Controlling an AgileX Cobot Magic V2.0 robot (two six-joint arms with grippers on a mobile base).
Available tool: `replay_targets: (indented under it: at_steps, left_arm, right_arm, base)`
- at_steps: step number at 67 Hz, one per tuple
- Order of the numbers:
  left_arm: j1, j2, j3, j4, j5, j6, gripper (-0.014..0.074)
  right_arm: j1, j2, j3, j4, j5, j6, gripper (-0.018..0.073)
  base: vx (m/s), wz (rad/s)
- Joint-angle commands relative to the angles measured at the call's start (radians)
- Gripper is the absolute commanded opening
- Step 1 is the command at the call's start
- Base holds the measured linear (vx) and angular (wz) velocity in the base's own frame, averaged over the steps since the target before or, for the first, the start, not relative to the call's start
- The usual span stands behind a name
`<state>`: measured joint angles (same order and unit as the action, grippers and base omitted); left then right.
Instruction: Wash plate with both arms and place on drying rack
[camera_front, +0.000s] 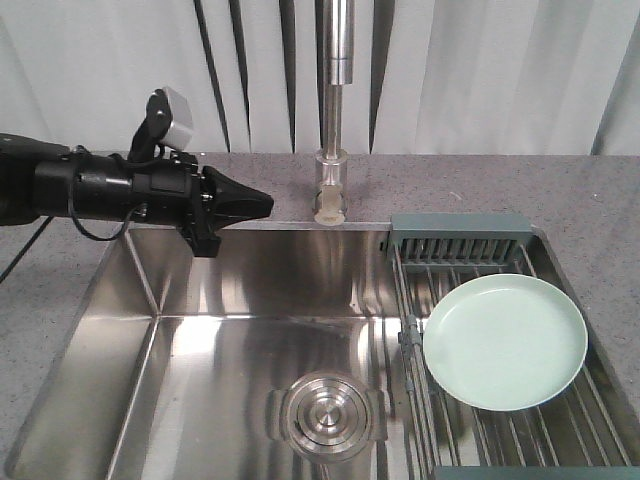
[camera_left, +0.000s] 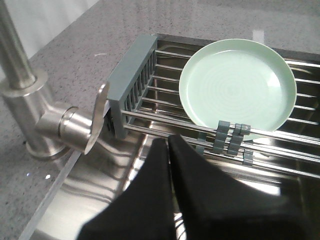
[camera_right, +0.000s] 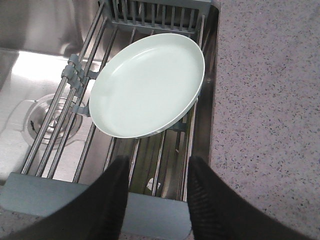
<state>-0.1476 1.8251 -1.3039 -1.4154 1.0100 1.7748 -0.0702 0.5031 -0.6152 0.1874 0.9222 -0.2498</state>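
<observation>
The pale mint-green plate (camera_front: 505, 342) (camera_left: 237, 87) (camera_right: 148, 85) lies flat on the steel rods of the drying rack (camera_front: 455, 245) (camera_left: 131, 85) (camera_right: 155, 15) over the right side of the sink. My left gripper (camera_front: 262, 203) (camera_left: 167, 141) hovers over the sink's back-left corner, shut with nothing between its fingers, well left of the plate. My right gripper (camera_right: 157, 162) shows only in the right wrist view. It stands open and empty above the rack's near crossbar, a short way from the plate's near rim.
A steel tap (camera_front: 336, 110) (camera_left: 30, 100) rises behind the sink, just right of my left gripper. The sink basin (camera_front: 200, 380) has a round steel drain (camera_front: 327, 415) (camera_right: 42, 117). Speckled grey counter (camera_front: 590, 200) (camera_right: 270, 110) surrounds the sink.
</observation>
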Motion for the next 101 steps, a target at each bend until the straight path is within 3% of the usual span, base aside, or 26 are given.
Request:
replay_targets:
  at_steps: [1,11,27,52,90,101]
  left_arm:
    - [-0.041,-0.045,-0.031,-0.076,-0.021,0.05,-0.0008]
    - [-0.095,-0.041,-0.04,-0.072,-0.091,0.101,-0.0008]
    - [-0.149,0.044,-0.177,-0.032,-0.089,0.052,-0.0008]
    - [-0.151,0.202,-0.359,-0.033,-0.07,0.001,-0.0008]
    - [-0.148,0.261,-0.556,-0.032,-0.27,0.002,-0.0008]
    - [-0.147,0.261,-0.593,-0.032,-0.213,-0.017,-0.0008]
  right_arm:
    - [-0.002,0.008,-0.026,0.009,-0.053,-0.01,0.0278]
    - [-0.002,0.008,-0.026,0.009,-0.053,-0.01,0.0278]
    - [-0.002,0.008,-0.026,0.009,-0.053,-0.01,0.0278]
    - [-0.002,0.008,-0.026,0.009,-0.053,-0.01,0.0278]
    - [-0.002,0.008,-0.026,0.009,-0.052,-0.01,0.0278]
    - [-0.002,0.008,-0.026,0.009,-0.053,-0.01,0.0278]
  base:
    - [0.0,0.0]
    - [0.0,0.0]
    - [0.0,0.0]
    - [0.0,0.0]
    - [0.0,0.0]
    - [0.0,0.0]
